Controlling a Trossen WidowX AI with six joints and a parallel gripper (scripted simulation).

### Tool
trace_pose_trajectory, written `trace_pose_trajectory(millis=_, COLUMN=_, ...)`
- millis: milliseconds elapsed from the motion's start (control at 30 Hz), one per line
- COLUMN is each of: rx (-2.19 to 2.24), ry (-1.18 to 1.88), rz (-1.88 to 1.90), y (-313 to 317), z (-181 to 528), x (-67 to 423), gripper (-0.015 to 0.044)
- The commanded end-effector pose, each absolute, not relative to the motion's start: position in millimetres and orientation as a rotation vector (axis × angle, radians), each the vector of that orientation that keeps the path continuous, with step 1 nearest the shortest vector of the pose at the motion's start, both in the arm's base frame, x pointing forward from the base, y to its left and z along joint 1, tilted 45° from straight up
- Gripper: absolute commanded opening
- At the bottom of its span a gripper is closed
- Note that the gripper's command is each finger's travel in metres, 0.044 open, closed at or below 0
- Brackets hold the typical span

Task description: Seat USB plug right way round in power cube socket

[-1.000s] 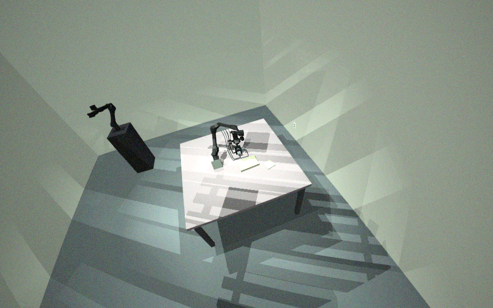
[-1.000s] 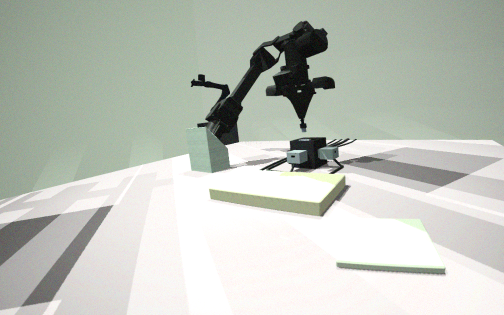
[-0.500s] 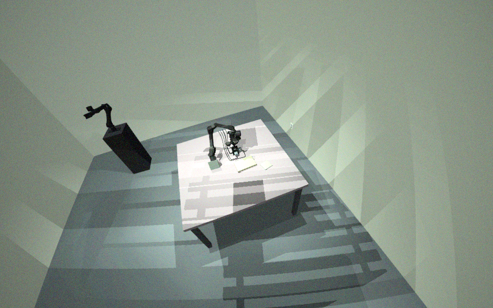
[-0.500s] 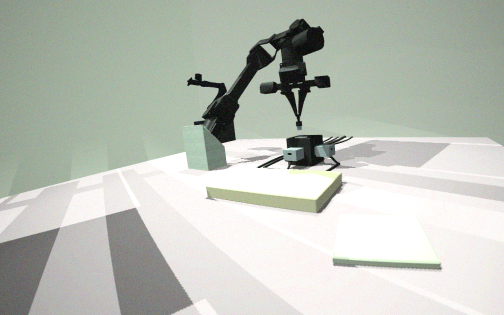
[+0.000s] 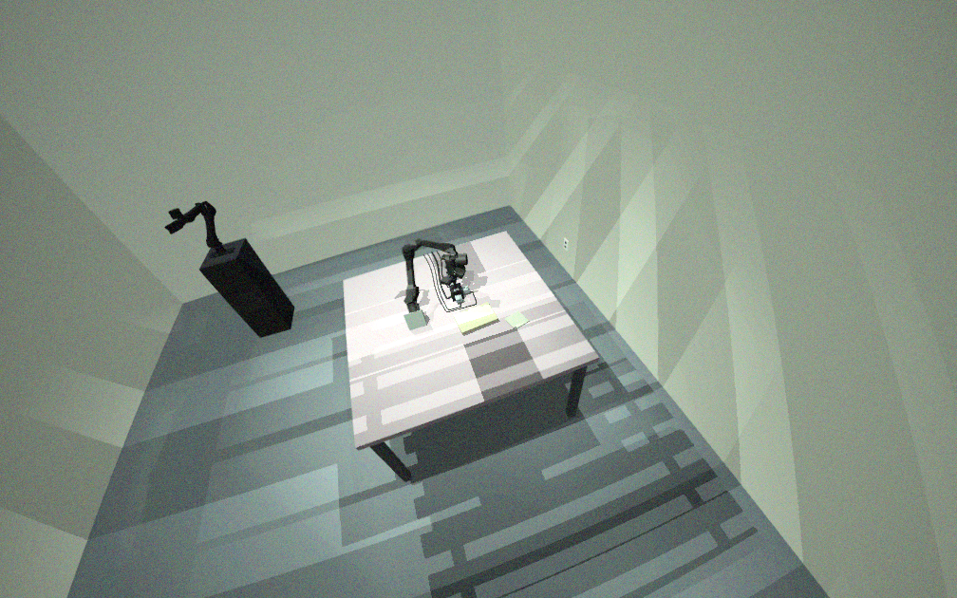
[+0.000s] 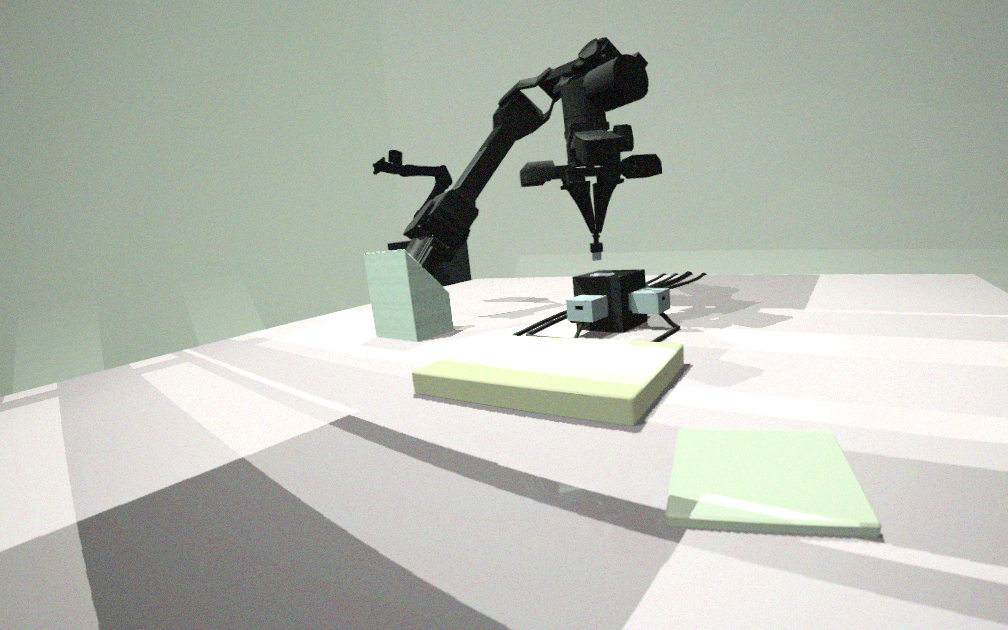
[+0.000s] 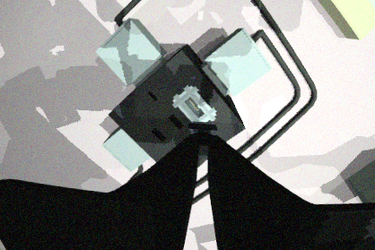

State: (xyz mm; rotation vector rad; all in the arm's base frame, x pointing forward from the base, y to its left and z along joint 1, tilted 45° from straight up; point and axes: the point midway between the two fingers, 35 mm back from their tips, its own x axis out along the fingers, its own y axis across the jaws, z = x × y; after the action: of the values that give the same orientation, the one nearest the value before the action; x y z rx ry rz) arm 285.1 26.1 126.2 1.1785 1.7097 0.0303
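Note:
The black power cube (image 6: 609,299) (image 7: 157,112) (image 5: 460,292) stands on the table (image 6: 178,470) (image 5: 407,401) with pale plugs (image 6: 589,307) (image 7: 237,66) in its side faces and dark cables (image 7: 294,80) looping away from it. My gripper (image 6: 594,235) (image 7: 203,142) (image 5: 457,291) points straight down and is shut on the small USB plug (image 6: 594,248) (image 7: 192,106). The plug hangs a short way above the cube's top face, clear of the socket. In the wrist view the cube sits turned at an angle to my fingers.
A yellow-green slab (image 6: 547,383) (image 5: 478,323) lies just in front of the cube. A thin green pad (image 6: 766,481) (image 5: 516,319) lies nearer the table's front right. A pale green wedge block (image 6: 406,301) (image 5: 415,320) stands by the arm's base. A second arm on a black pedestal (image 5: 248,286) stands off the table.

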Motion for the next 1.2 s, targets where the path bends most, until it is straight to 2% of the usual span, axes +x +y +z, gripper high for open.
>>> trace_pose_trajectory(millis=0, rx=1.104, ry=1.688, rz=0.115, y=26.1, z=126.0, x=285.1, gripper=0.0)
trace_pose_trajectory(millis=1167, rx=0.403, ry=1.376, rz=0.799, y=26.1, z=125.9, x=285.0, gripper=0.0)
